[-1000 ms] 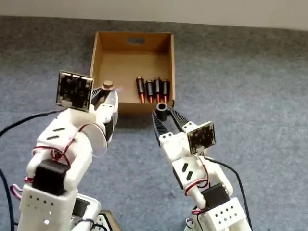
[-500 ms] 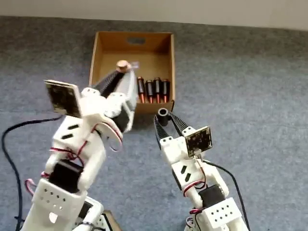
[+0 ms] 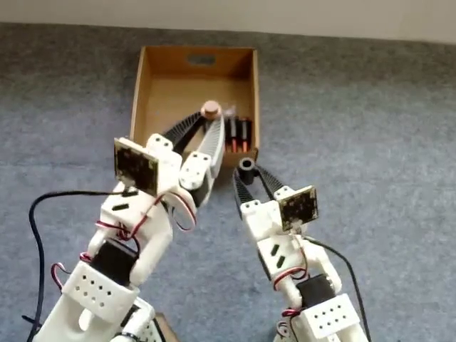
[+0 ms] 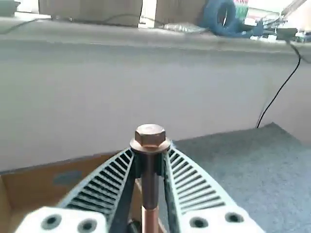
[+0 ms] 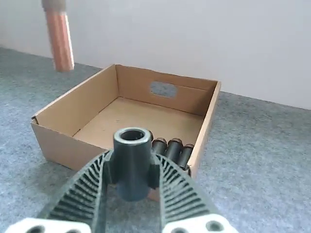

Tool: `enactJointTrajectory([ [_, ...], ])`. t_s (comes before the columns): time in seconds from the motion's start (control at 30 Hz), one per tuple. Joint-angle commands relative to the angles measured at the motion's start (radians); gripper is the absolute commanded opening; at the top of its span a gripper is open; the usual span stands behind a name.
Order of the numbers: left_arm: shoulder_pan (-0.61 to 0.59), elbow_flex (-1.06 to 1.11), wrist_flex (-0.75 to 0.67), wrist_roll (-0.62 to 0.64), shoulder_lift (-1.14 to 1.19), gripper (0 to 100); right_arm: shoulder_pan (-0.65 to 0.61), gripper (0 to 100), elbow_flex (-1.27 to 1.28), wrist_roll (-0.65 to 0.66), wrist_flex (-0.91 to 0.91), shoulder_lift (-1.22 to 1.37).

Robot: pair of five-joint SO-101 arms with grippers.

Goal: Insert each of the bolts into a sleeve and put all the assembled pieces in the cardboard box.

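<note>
Grey carpet [image 3: 370,107] lies open around the box [image 3: 178,92]. The left gripper [image 3: 208,120], clamped on an upright bolt [image 3: 210,110] above the box, hides part of the assembled pieces [image 3: 242,133] inside. The right gripper [image 3: 247,177] grips a sleeve [image 3: 246,167] just outside the near wall, bore up.

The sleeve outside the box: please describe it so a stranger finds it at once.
Start at the cardboard box. Just outside its near wall, the right gripper holds a dark sleeve upright. Unlike the assembled pieces inside, its hole is open and empty.
</note>
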Motion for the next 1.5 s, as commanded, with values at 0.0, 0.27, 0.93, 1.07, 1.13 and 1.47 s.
enactJointTrajectory([
  [0.0,0.028,0.007,-0.087,-0.006,-0.016,1,0.010,0.6,0.002,-0.006,-0.022,-0.012],
  [0.27,0.136,0.033,-0.092,-0.006,-0.016,1,0.013,0.6,0.015,-0.006,-0.024,-0.012],
  [0.93,0.105,0.050,-0.094,0.130,0.039,1,0.013,0.6,0.021,-0.006,-0.024,-0.012],
  [1.07,0.113,0.038,-0.098,0.132,0.113,1,0.013,0.6,0.022,-0.006,-0.024,-0.012],
  [1.13,0.111,0.019,-0.110,0.132,0.145,1,0.013,0.6,0.022,-0.006,-0.024,-0.012],
  [1.47,0.113,0.008,-0.110,0.132,0.174,1,0.013,0.6,0.024,-0.006,-0.024,-0.012],
])
